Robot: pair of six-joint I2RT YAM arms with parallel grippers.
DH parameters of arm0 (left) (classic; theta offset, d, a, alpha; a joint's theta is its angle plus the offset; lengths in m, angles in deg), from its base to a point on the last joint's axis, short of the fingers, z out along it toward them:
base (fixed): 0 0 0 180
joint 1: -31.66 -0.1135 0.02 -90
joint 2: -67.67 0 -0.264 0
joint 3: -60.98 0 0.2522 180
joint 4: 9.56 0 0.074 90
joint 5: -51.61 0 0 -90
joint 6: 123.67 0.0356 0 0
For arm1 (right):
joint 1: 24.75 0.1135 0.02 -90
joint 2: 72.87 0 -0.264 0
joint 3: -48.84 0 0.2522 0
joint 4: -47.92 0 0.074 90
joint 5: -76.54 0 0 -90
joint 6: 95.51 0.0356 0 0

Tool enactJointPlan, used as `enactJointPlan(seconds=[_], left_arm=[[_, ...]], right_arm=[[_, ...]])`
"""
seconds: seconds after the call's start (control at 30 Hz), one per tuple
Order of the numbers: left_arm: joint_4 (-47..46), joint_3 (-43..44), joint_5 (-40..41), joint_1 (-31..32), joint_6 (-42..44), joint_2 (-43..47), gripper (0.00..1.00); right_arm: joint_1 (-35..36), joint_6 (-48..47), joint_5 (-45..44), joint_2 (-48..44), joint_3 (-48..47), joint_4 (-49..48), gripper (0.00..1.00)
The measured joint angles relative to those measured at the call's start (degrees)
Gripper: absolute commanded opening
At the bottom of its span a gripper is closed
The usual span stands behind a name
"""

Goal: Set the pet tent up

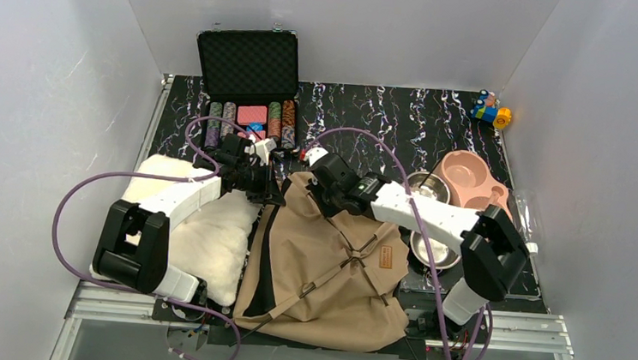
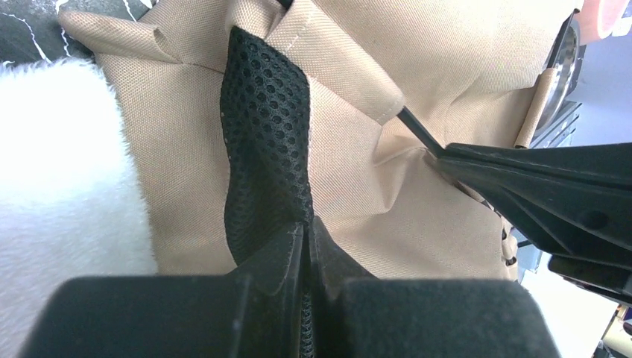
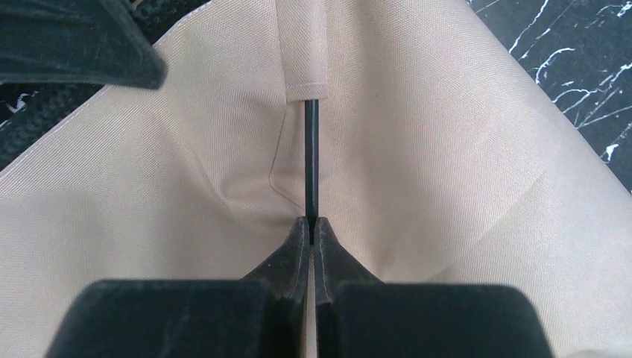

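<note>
Left end effector [image 2: 307, 230] pinches pet tent [image 2: 186, 149] mesh [image 2: 268, 134].

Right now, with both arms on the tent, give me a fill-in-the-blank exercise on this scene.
1. The right gripper is shut on a thin black ____ of the pet tent.
2. The left gripper pinches a strip of black ____ fabric.
3. In the top view, the cream cushion lies to the tent's ____.
4. The lid of the chip case is ____, not shut.
Missing words: pole; mesh; left; open.
</note>
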Motion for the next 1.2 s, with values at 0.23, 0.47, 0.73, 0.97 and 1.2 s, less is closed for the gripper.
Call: enactJointPlan(seconds=[0.23, 0.47, 0.73, 0.97, 1.2], left_arm=[[0.0, 0.0, -0.2, 0.0, 0.0, 1.1, 0.0], [-0.2, 0.0, -0.5, 0.0, 0.0, 1.2, 0.0], [-0.3, 0.0, -0.5, 0.0, 0.0, 2.1, 0.0], [-0.3, 0.0, -0.5, 0.0, 0.0, 2.4, 0.0], [-0.2, 0.0, -0.3, 0.0, 0.0, 3.2, 0.0]], right_arm=[[0.2, 1.5, 1.0, -4.2, 0.9, 0.5, 0.25], [0.2, 1.0, 0.7, 0.1, -5.4, 2.9, 0.44], [0.0, -0.3, 0.0, 7.5, -11.5, 3.1, 0.43], [-1.2, -0.9, 0.7, 8.6, -11.3, 3.3, 0.01], [-1.5, -0.6, 2.0, 6.7, -6.7, 2.4, 0.01]])
